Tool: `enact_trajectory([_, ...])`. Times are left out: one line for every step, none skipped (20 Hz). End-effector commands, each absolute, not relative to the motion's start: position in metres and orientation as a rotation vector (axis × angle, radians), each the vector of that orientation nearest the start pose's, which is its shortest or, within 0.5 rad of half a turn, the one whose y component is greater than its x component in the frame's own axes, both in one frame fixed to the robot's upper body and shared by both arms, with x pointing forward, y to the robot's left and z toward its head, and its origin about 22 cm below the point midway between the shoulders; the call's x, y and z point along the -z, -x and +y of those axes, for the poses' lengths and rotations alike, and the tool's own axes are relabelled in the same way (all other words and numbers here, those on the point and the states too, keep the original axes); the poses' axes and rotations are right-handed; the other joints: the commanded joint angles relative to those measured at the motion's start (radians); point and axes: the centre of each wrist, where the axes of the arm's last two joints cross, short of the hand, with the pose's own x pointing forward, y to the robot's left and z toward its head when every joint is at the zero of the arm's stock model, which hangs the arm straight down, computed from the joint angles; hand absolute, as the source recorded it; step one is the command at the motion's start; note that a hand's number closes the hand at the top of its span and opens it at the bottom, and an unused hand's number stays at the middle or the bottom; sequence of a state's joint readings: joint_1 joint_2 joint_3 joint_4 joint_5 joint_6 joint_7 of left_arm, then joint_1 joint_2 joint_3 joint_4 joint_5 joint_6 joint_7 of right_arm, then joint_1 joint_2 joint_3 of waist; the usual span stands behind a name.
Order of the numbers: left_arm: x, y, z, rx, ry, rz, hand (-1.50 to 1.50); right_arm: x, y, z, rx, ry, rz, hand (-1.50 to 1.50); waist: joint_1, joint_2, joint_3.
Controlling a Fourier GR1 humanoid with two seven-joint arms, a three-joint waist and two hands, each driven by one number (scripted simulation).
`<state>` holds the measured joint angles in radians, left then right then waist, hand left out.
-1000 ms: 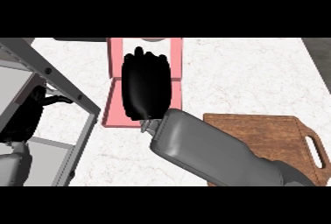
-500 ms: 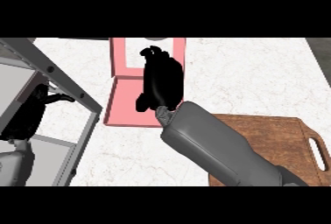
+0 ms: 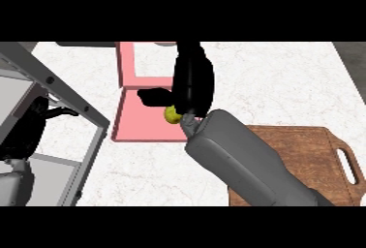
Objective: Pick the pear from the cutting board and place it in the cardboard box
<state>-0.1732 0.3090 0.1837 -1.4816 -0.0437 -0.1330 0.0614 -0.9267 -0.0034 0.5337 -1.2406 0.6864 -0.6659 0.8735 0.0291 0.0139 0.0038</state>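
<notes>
A: Far left, what is logged?

B: A grey metal frame (image 3: 75,104) with slanted bars, over the white marbled counter top (image 3: 271,82). Behind its bars, the robot's left hand (image 3: 32,128), black, on a grey forearm at the lower left edge. Fingers relaxed, thumb pointing to the right, nothing in it.

A: Next item?

B: A pink open box with a raised back flap (image 3: 143,128), lying flat on the counter just right of the frame. Its top edge reaches the upper rim of the view.

A: And the fruit?

B: A small yellow-green pear (image 3: 172,114), over the box's pink floor near its right side. Only a sliver shows; whether it rests on the floor, I cannot tell.

A: What covers it?

B: The robot's right hand (image 3: 191,80), black, stretched up over the box. The thumb sticks out to the left, the fingers are stretched away from the pear, toward the top of the view, and the hand hides most of it. Its grey forearm runs down to the lower right.

A: Last entry?

B: A brown wooden cutting board with a handle slot (image 3: 314,155), at the right, partly under that forearm, apart from the box.
</notes>
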Motion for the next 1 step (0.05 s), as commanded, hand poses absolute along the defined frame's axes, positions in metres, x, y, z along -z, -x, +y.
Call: enact_trajectory([-0.0516,-0.2897,0.2517,0.418,0.003,-1.632,0.0,-0.1558,-0.3239,-0.013,-0.038,0.55,-1.779,-1.5,-0.038,-0.003,0.001])
